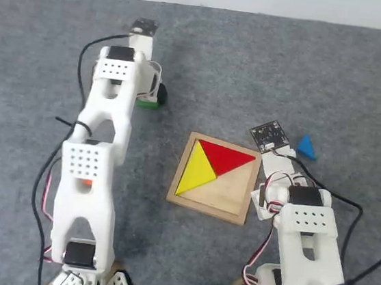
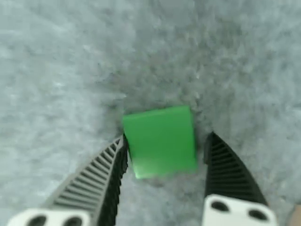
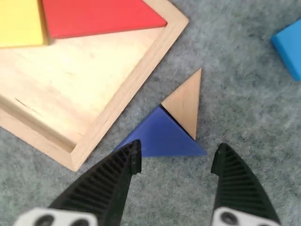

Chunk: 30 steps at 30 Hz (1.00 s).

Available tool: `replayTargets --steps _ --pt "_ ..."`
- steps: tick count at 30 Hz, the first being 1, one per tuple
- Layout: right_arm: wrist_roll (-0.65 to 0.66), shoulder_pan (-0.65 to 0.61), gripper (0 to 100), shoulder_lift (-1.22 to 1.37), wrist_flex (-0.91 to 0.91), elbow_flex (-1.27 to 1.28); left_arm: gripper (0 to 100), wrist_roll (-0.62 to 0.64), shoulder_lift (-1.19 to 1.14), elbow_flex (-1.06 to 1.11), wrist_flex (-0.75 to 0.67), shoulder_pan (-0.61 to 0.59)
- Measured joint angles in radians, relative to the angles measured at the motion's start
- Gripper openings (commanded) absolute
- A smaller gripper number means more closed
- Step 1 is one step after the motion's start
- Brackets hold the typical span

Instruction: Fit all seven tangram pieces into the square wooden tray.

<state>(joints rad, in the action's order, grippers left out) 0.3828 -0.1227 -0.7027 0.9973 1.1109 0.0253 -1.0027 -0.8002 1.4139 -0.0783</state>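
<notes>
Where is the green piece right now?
The green piece lies on the grey carpet between the open fingers of the left gripper. In the high view it is up and left of the wooden tray, apart from it.

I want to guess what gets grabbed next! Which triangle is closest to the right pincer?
The dark blue triangle, just off the tray; the wooden triangle lies beyond it.

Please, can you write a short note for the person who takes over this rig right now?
Left hand open, fingers either side of the green square on the carpet.
Right hand open over the dark blue triangle, which touches a tan triangle beside the tray.
Done: red triangle and yellow triangle lie in the tray.
Left: those three pieces and the light blue piece on the carpet.
</notes>
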Motion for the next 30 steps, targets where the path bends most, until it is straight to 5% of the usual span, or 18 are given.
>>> replayTargets --steps 7,15,30 --pt "0.0 0.0 26.3 0.0 0.0 0.0 17 0.0 -0.164 -0.356 0.256 0.009" --pt "0.0 0.0 26.3 0.0 0.0 0.0 12 -0.002 -0.238 -0.502 0.301 0.011" --pt "0.0 -0.005 26.3 0.0 -0.018 0.018 12 -0.12 0.19 0.244 0.304 0.098"
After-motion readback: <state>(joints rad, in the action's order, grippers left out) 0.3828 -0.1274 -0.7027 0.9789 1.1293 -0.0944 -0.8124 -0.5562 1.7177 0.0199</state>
